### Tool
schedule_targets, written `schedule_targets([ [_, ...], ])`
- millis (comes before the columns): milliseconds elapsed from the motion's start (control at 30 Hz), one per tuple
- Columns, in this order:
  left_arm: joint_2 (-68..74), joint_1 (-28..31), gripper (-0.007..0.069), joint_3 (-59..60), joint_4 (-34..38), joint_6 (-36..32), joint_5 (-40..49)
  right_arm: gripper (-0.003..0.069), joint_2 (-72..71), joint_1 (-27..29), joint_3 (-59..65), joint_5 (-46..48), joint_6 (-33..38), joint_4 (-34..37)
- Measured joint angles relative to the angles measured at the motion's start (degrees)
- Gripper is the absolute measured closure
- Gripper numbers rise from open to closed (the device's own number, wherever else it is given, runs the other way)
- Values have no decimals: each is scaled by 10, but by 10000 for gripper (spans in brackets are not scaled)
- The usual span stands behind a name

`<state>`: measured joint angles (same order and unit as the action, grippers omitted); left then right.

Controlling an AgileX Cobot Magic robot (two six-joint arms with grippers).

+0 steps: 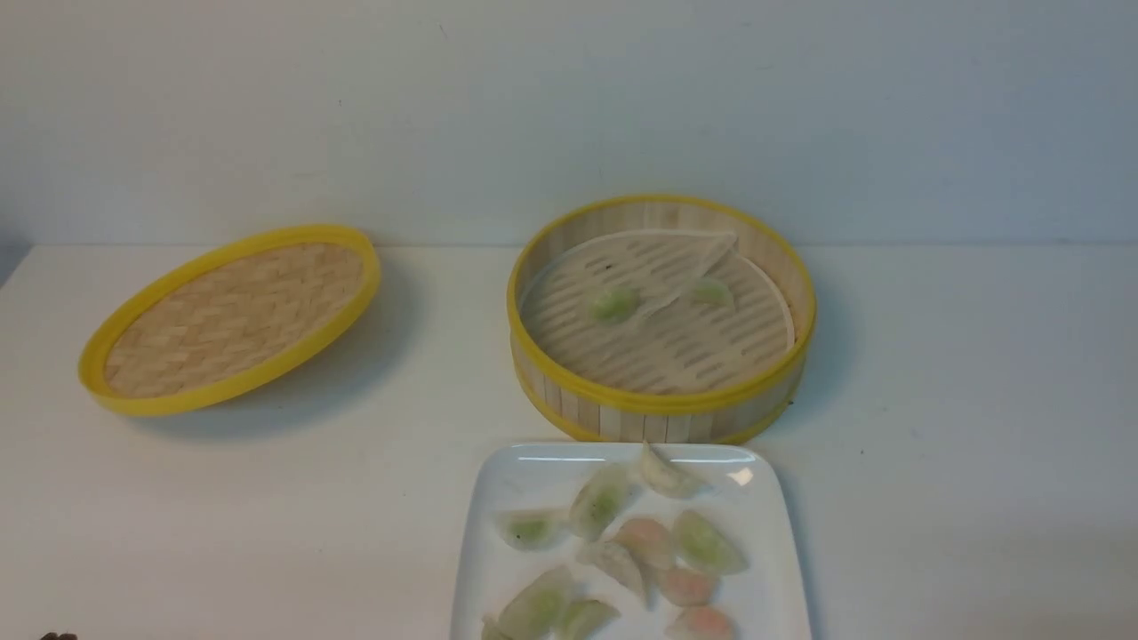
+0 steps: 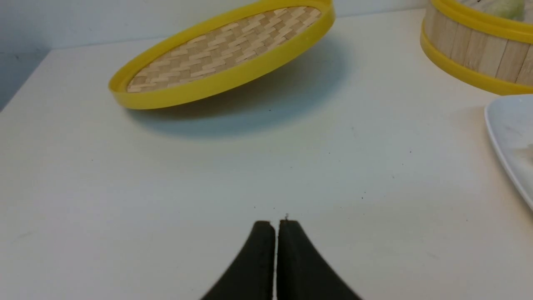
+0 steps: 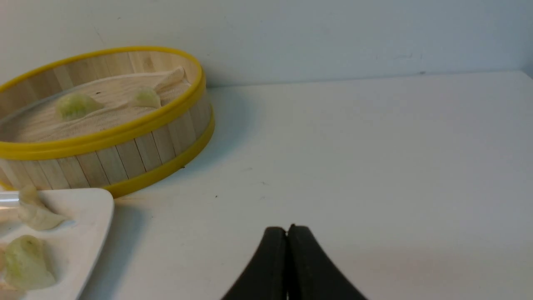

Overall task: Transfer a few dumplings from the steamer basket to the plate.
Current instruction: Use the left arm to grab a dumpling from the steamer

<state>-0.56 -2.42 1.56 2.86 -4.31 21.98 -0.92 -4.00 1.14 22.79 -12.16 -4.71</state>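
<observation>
The left gripper (image 2: 276, 223) hangs low over the bare white table (image 1: 933, 400), its two black fingers pressed together with nothing between them. Beyond it the shallow woven lid (image 1: 233, 318) with its yellow rim sits tilted, its left edge on the table and its right edge raised over a shadow. Well to the right of the lid stands the steamer basket (image 1: 662, 404), upright near the back wall. Two dumplings (image 1: 613, 304) with green filling lie apart on its pale liner (image 1: 658, 347), beside the liner's folded flap. Just in front of the basket lies the plate (image 1: 524, 480), its near edge cut off by the front view. It holds several more green-filled dumplings and a few pink-filled ones (image 1: 646, 540), some touching. The right gripper (image 3: 287, 228) hovers over empty table to the right of the basket and plate, fingers likewise closed on nothing.
</observation>
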Motion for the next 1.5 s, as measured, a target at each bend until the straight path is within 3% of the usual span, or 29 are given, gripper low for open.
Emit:
schedule_targets([
  [500,0,0,631,0,-2,0,0,673,0,0,0,0,0,0],
  [633,0,0,631,0,0,1,-3,673,0,0,4,-29,-26,51],
  [733,0,0,631,1,42,20,-36,673,0,0,5,-96,-81,147],
  [900,0,0,631,1,208,79,-143,673,0,0,5,-205,-144,291],
  [1067,0,0,631,1,349,92,-244,673,0,0,5,-237,-149,330],
  [1233,0,0,631,-11,406,106,-367,673,0,0,-1,-282,-186,354],
  [1367,7,0,631,-122,349,103,-348,673,6,0,-103,-211,-167,296],
  [1467,65,0,631,-227,256,96,-263,673,53,0,-213,-110,-130,236],
  [1500,118,0,631,-303,214,93,-196,673,94,0,-279,-40,-101,212],
])
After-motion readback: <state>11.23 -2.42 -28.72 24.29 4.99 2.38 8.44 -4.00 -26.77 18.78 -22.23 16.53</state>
